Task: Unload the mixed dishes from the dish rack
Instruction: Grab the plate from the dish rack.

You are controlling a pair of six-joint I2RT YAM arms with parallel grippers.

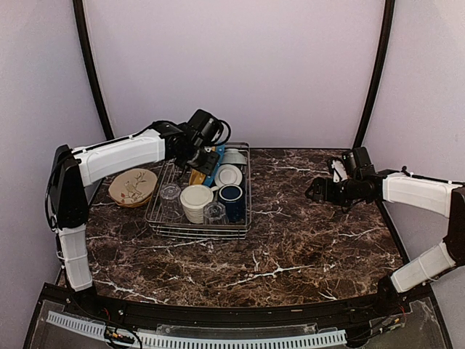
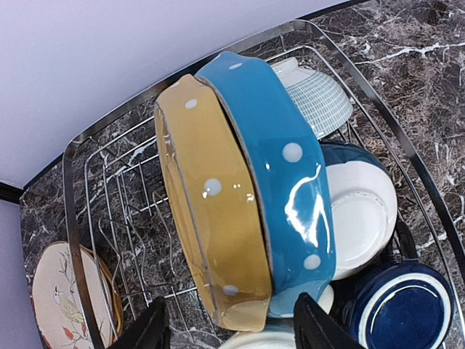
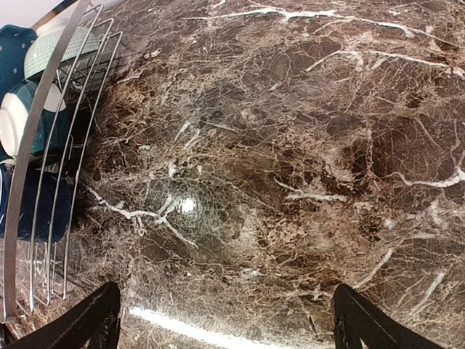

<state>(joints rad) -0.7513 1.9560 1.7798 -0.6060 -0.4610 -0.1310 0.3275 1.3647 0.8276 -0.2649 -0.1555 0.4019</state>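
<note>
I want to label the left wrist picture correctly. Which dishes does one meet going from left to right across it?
cream floral plate → yellow dotted plate standing on its edge → blue dotted plate standing on its edge → white round bowl → dark blue mug

Dark marble table (image 1: 305, 247) here: dish rack (image 1: 196, 231) sits left-centre on it, w/ floral plate (image 1: 133, 187) just beside rack's left side.
</note>
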